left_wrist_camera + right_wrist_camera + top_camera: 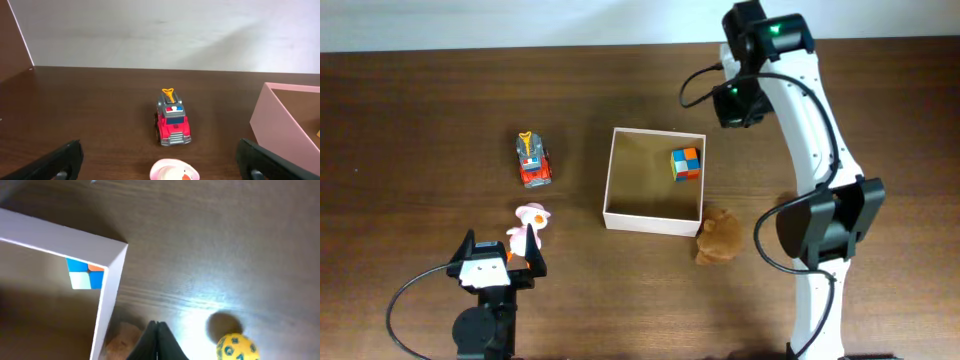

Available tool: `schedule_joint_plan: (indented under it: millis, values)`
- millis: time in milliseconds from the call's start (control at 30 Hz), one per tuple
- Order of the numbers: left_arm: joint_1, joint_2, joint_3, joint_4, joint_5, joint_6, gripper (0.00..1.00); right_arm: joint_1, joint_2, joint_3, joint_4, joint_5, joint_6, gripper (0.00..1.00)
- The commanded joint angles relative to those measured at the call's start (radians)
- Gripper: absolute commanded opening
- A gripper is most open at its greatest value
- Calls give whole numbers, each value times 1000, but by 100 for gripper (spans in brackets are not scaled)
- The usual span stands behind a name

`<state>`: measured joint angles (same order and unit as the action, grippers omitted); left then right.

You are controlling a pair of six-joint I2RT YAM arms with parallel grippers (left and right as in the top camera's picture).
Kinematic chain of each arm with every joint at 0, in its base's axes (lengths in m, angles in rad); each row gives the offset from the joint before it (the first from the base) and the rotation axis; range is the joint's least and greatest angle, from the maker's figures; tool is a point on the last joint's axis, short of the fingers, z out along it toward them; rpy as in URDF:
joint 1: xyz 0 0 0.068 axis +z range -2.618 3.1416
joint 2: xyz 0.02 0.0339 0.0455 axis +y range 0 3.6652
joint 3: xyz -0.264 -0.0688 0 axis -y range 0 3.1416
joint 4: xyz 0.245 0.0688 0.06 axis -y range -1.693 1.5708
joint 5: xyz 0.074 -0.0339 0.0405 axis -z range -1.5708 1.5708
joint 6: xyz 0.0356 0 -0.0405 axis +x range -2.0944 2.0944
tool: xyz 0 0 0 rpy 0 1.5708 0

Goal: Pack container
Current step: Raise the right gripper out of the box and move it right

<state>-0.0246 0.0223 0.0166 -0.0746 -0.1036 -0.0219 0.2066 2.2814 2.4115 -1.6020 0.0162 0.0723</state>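
The container (642, 218) sits flat near the middle of the tabletop, a shade toward the right edge, with its opening facing straight up. It is square, so it has no real long axis, and its walls run nearly parallel to the table edges with a slight skew. It looks light and not very stiff: the thin white walls would likely flex under a pinch and the whole box could slide on the smooth wood if nudged. The best hold is probably over the rim close to a corner, where two walls brace each other. A coloured cube (686, 162) already lies in its far right corner. The left gripper (159, 150) stands wide apart near the front edge, with a red fire truck (172, 123) ahead of it. The right gripper (157, 339) has its fingers pressed together on nothing, just outside the box beside a yellow ball (237, 349).
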Motion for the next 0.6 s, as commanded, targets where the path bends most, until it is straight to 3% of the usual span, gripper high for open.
schedule_joint_plan:
  millis: [0,333,567]
  values:
    - [6,-9,-7,2,10,16,99,-6,-45,-10,-6,-24,68,4]
    - [6,-9,-7,2,10,16,99,7,-44,-224,119,-94,158,4]
    - [6,-9,-7,2,10,16,99,10,-42,-279,193,-118,166,4]
